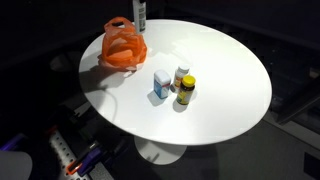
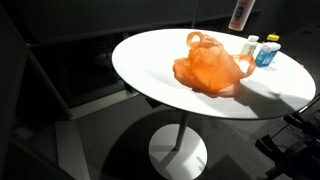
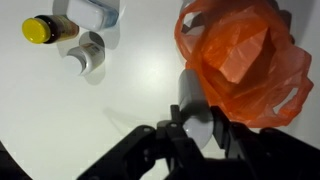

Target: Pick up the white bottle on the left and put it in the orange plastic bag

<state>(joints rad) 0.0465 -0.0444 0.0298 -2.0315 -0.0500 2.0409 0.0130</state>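
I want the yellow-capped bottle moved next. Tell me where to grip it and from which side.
Take the yellow-capped bottle across its body just below the cap, coming down from above: it stands upright. The blue-and-white bottle and the white-capped bottle stand close on one side; the side toward the table edge looks free.
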